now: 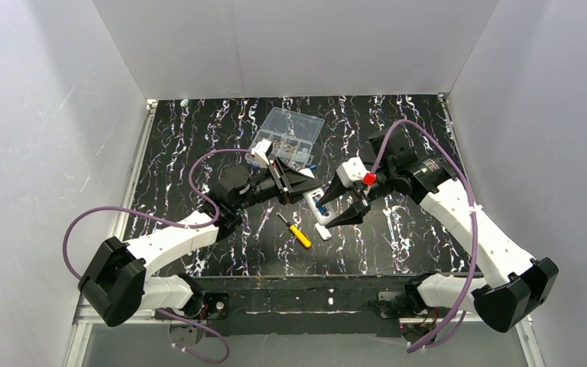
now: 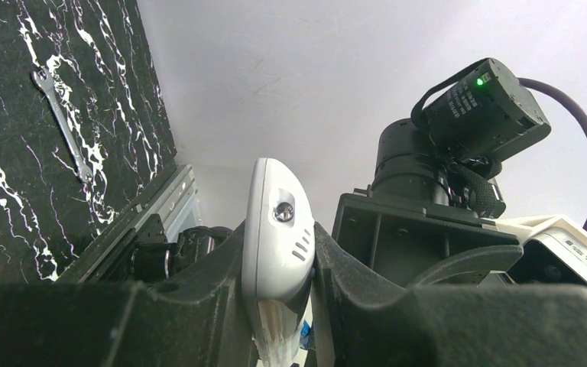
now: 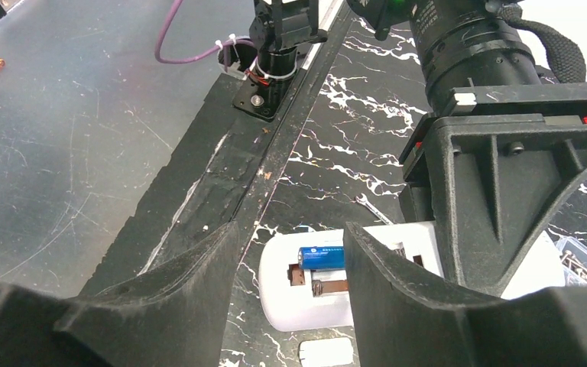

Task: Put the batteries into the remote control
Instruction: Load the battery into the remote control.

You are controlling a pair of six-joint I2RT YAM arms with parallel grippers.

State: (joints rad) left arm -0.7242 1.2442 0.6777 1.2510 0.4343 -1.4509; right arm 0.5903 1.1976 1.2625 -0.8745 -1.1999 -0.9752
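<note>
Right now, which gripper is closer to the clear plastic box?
Left. The left gripper, clamped on the remote control, sits right beside the clear plastic box; the right gripper hangs open over the remote, on its side away from the box.

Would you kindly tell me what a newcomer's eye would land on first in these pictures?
Most striking is the white remote control at mid-table, its battery bay open with a blue battery lying inside, framed by the open fingers of the right gripper. The left gripper clamps the remote's rounded end. A yellow-handled screwdriver lies just nearer the arms' bases, a clear compartment box behind.
</note>
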